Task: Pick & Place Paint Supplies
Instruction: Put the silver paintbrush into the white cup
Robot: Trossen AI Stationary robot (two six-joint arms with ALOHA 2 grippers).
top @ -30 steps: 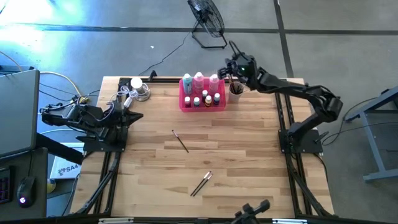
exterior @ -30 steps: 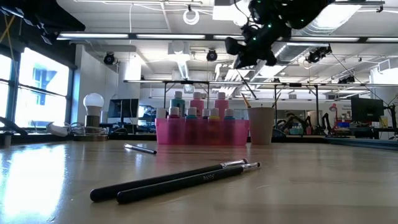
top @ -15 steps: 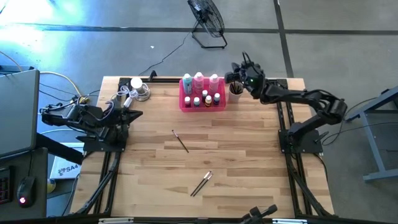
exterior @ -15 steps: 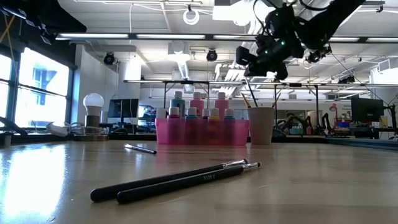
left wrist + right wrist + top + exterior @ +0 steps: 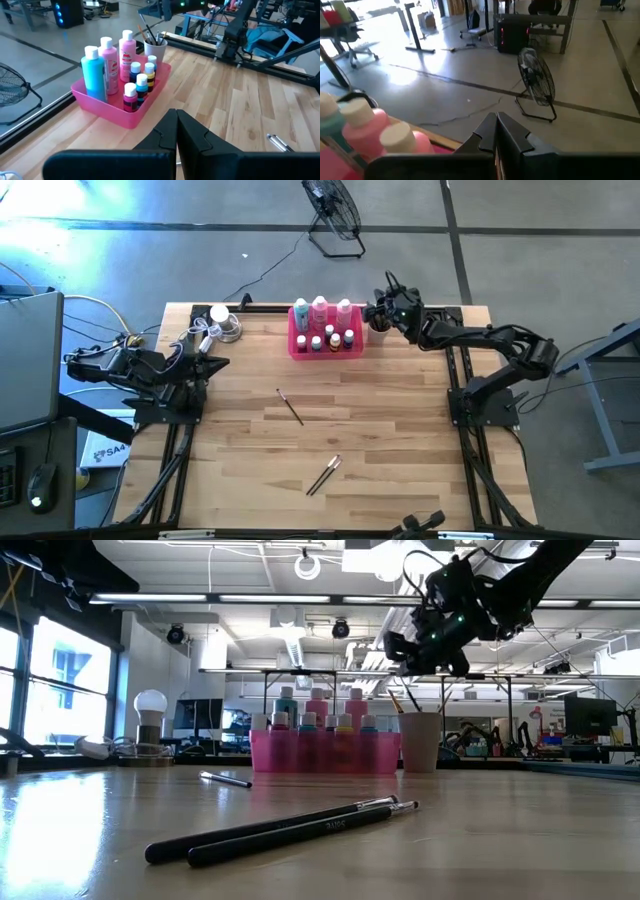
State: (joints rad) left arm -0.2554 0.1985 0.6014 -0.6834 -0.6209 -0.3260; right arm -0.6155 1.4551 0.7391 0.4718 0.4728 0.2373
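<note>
The pink tray (image 5: 326, 352) stands at the table's far edge. It holds three taller white-capped bottles (image 5: 319, 310) and several tiny bottles (image 5: 333, 338). Right of it is the beige cup (image 5: 419, 740) with brush ends sticking up. One brush (image 5: 290, 407) lies mid-table and a pair (image 5: 290, 830) lies nearer the front. My right gripper (image 5: 370, 312) hovers shut just above the cup, with a thin brush between its fingers (image 5: 496, 125). My left gripper (image 5: 218, 364) waits shut at the left edge, pointing toward the tray (image 5: 120, 107).
A lamp bulb with coiled cable (image 5: 222, 320) sits at the far left corner. A floor fan (image 5: 335, 210) stands beyond the table. Bare wood stretches between the tray and the loose brushes.
My right gripper has come down toward the cup and drawn back slightly toward the table's right edge, staying shut. The bottles, cup and loose brushes have not moved.
</note>
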